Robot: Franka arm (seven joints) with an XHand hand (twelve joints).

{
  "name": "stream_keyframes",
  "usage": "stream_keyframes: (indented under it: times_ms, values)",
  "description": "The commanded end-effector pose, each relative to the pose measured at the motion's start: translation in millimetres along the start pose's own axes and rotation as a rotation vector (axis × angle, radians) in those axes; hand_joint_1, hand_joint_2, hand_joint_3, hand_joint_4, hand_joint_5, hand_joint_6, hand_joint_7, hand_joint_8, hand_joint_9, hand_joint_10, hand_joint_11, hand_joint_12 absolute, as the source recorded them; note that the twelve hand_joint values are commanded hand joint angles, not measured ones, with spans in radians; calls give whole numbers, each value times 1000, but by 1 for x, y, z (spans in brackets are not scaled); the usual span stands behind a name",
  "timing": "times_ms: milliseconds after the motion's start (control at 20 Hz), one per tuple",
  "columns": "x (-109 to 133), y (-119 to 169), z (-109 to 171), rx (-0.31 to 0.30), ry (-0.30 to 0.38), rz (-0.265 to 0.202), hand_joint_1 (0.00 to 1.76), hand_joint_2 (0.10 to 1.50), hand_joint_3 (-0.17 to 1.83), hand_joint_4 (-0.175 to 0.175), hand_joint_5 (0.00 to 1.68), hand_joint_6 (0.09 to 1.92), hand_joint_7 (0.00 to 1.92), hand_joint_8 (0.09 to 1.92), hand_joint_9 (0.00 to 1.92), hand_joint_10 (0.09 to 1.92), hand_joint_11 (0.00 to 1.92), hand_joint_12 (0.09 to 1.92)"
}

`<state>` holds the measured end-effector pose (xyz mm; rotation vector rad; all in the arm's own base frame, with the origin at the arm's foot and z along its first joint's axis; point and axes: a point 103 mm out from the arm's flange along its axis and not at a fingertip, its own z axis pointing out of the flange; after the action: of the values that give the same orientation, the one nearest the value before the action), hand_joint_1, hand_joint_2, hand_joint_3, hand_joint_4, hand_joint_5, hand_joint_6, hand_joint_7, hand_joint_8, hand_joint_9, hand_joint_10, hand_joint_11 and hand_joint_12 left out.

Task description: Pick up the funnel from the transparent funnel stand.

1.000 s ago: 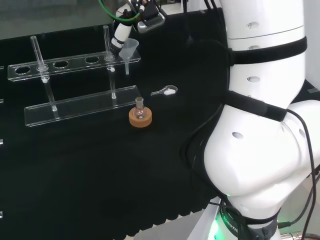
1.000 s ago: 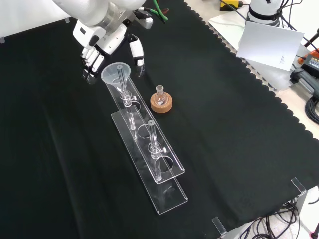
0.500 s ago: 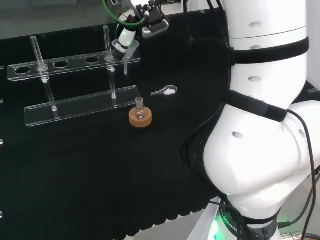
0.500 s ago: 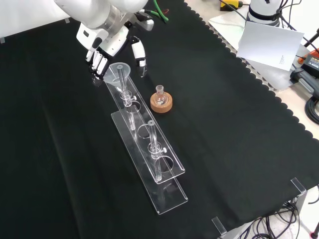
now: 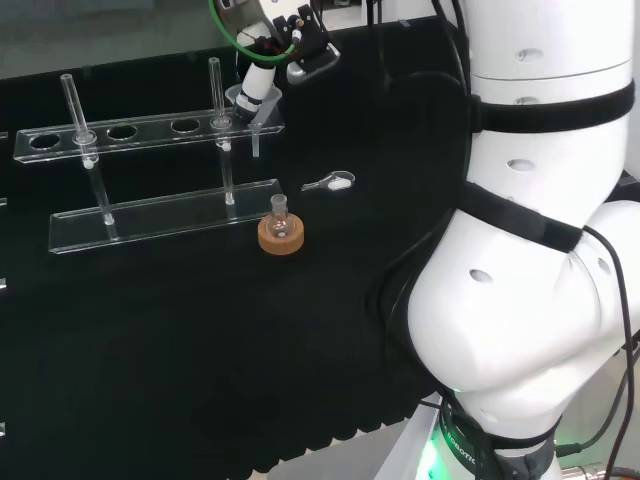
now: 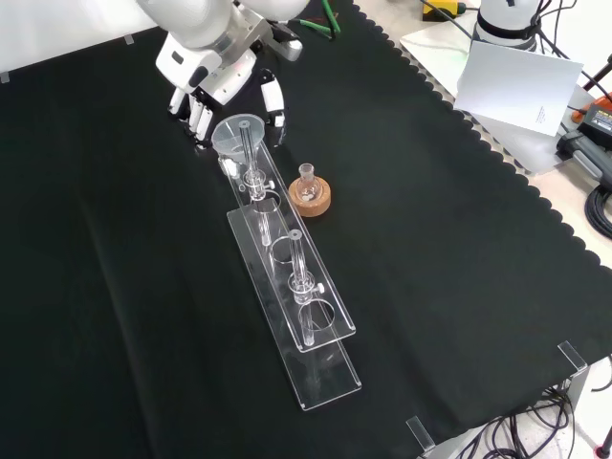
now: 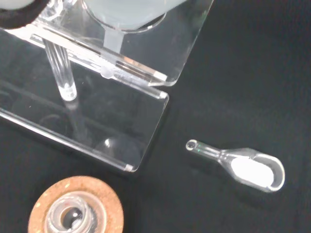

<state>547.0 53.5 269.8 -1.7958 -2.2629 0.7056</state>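
Note:
The clear funnel point(image 6: 237, 135) sits in the end hole of the transparent stand point(image 6: 304, 316), its stem hanging below the upper shelf point(image 5: 150, 128). My hand point(image 6: 207, 78) is right behind it. The fingers point(image 6: 196, 113) are at the funnel's left rim and the thumb point(image 6: 274, 99) is just to its right, both fairly straight. In the head view the hand point(image 5: 262, 75) reaches down onto the funnel point(image 5: 249, 103). The wrist view has the funnel point(image 7: 127, 14) blurred and close, above the stand's corner point(image 7: 167, 58).
A small flask on a cork ring point(image 6: 310, 197) stands just right of the stand in the front view. A clear scoop with white powder point(image 5: 333, 182) lies on the cloth beyond it, and appears as the scoop point(image 7: 245, 166) in the wrist view. Two upright rods point(image 6: 297, 258) rise from the stand.
The hand has barely moved, and fingers and thumb still flank the funnel. In the front view the stand's far end and the funnel have shifted slightly right.

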Motion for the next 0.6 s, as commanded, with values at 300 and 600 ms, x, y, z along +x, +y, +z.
stream_keyframes:
  times_ms: [300,600]
  values:
    - [7,-32,-40,-140,-137,55,832,674,489,3,755,888,862,977,1139,648,471,1332]
    - [7,-66,-53,-121,-143,101,834,667,505,6,755,894,856,973,1147,654,472,1324]
